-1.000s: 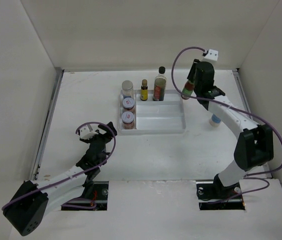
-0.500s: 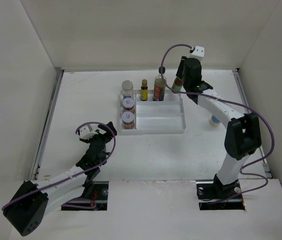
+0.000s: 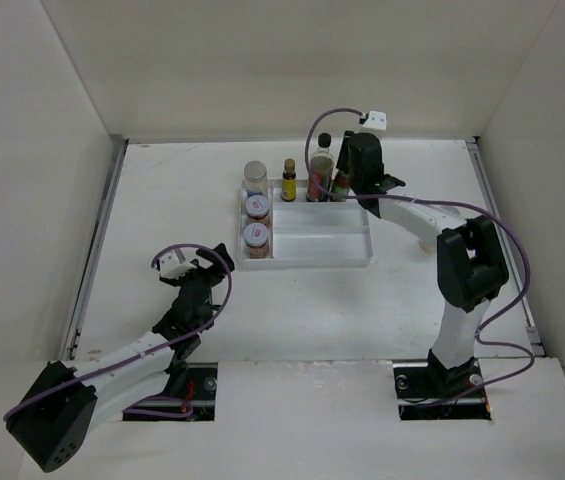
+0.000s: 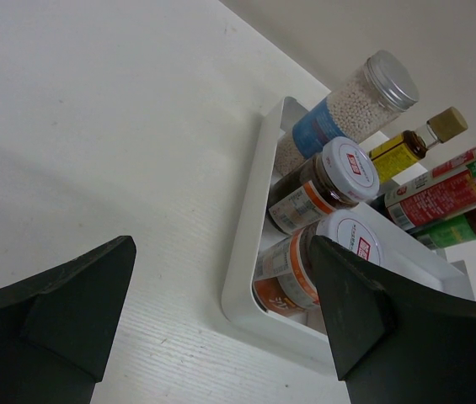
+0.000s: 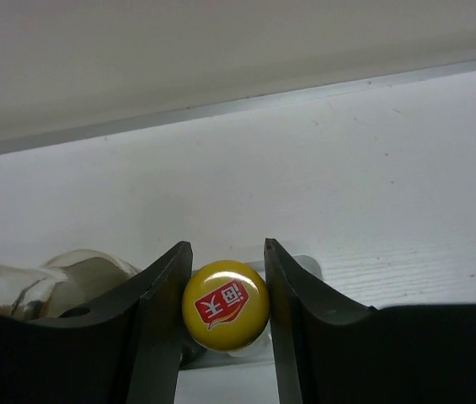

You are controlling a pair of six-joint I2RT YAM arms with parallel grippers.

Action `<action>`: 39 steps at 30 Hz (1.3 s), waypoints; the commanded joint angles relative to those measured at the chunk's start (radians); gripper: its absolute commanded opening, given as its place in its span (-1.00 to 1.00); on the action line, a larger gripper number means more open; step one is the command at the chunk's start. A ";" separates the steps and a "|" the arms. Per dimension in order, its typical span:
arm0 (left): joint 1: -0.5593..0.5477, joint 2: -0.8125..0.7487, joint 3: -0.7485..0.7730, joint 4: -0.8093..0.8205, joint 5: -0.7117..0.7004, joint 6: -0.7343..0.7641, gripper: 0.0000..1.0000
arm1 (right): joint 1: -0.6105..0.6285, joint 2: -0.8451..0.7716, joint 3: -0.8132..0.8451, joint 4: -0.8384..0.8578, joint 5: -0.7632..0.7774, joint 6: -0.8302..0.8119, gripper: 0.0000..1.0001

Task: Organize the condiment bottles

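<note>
My right gripper is shut on the green yellow-capped bottle, holding it upright over the white tray's back compartment, right beside the tall dark black-capped bottle. In the right wrist view the yellow cap sits between my fingers, with the dark bottle's glass at the left. The tiny brown bottle, one silver-capped shaker and two red-labelled jars stand in the tray. The second shaker is hidden. My left gripper is open and empty above the table.
The left wrist view shows the tray's near corner, the shaker, both jars, the brown bottle and the green bottle's red label. White walls enclose the table on three sides.
My right gripper has carried the green bottle left from beyond the tray's right edge and lowered it beside the tall dark bottle. The left arm has not moved.
</note>
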 commanded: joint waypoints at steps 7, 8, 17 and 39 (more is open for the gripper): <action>0.002 0.006 0.000 0.045 0.010 -0.010 0.69 | 0.011 -0.154 -0.097 0.135 0.029 0.020 0.51; 0.001 -0.001 -0.001 0.045 0.013 -0.010 0.69 | 0.011 -0.184 -0.111 0.132 0.032 0.022 0.54; -0.001 -0.029 -0.006 0.039 0.014 -0.008 0.69 | -0.087 -0.586 -0.468 0.094 0.214 0.048 0.90; -0.004 0.021 0.009 0.045 0.040 -0.010 0.69 | -0.359 -0.521 -0.626 -0.014 0.158 0.088 0.93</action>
